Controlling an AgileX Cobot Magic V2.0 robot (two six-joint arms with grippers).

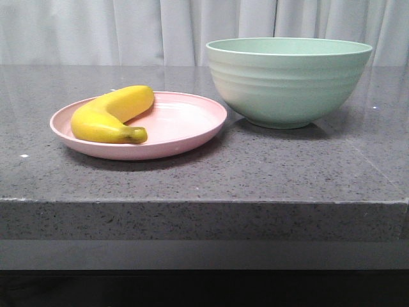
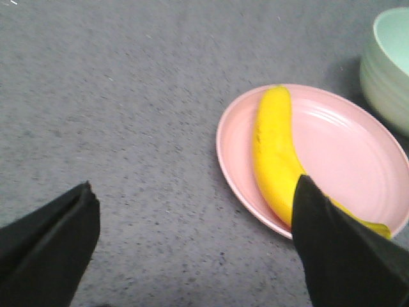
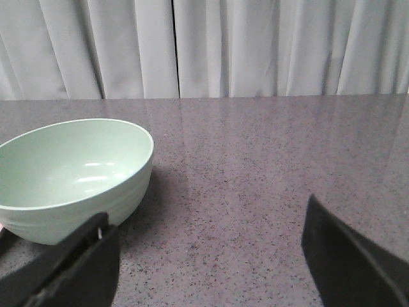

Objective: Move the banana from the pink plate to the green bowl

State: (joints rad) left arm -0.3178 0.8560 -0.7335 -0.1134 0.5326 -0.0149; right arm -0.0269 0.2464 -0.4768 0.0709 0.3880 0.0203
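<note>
A short yellow banana lies on the left half of the pink plate, its dark tip toward the front. The mint-green bowl stands just right of the plate and holds nothing visible. In the left wrist view my left gripper is open over bare counter beside the plate, one finger overlapping the banana end. My right gripper is open above the counter beside the bowl, empty. Neither gripper shows in the front view.
The dark speckled stone counter ends in a front edge close to the camera. A white curtain hangs behind the counter.
</note>
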